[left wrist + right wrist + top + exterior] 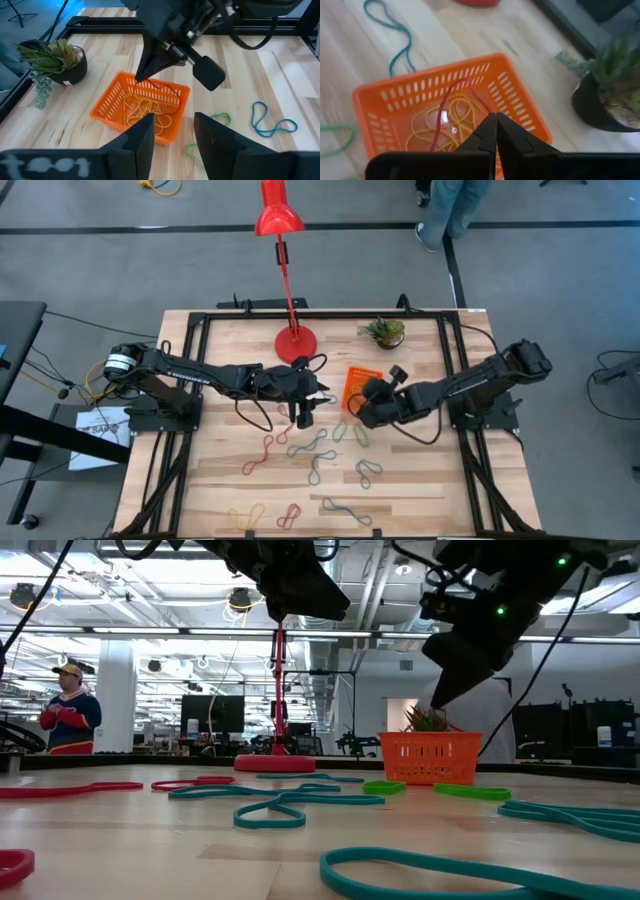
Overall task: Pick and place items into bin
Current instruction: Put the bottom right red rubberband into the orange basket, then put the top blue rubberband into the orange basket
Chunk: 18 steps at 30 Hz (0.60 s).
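Observation:
The orange bin [362, 383] stands on the table right of the red lamp base. Yellow bands [455, 122] lie in it. My right gripper [495, 116] hangs shut over the bin, with a red band [445, 115] at its tips; the left wrist view shows it [138, 78] above the bin's wall [107, 102]. My left gripper [173, 117] is open and hovers above the table left of the bin [303, 415], holding nothing. Loose bands lie flat on the table: green [350, 430], teal [310, 445], red [260, 455], yellow [245, 515]. My right gripper pinches the red band by one end [482, 104] between its two fingertips, slanting down from above. The rest of the band [437, 137] droops slack into the bin and lies on the yellow bands.
The red lamp base [296, 343] with its stem stands left of the bin, and a potted plant [385, 332] stands behind it. A black frame runs along the table edges [450, 380]. More bands lie near the table's near edge [345, 510]. A person [68, 705] stands far off.

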Motion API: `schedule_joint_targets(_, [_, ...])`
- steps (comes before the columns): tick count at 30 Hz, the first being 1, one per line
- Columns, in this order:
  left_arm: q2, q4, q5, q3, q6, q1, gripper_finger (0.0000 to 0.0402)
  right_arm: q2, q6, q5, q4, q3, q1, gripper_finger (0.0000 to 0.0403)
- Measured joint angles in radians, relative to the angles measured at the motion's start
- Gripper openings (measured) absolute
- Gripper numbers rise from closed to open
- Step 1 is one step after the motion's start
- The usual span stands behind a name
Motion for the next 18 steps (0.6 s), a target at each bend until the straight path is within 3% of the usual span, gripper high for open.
schedule_joint_targets(12, [0.000,-0.001,0.000,0.000,0.002,0.000,0.0130,0.000,-0.027,-0.069,0.008,0.000,-0.032,0.0069])
schedule_joint_targets(18, [0.000,-0.036,0.010,0.001,0.001,-0.001,0.0130,-0.040,-0.099,-0.081,0.002,0.008,-0.009,0.0074])
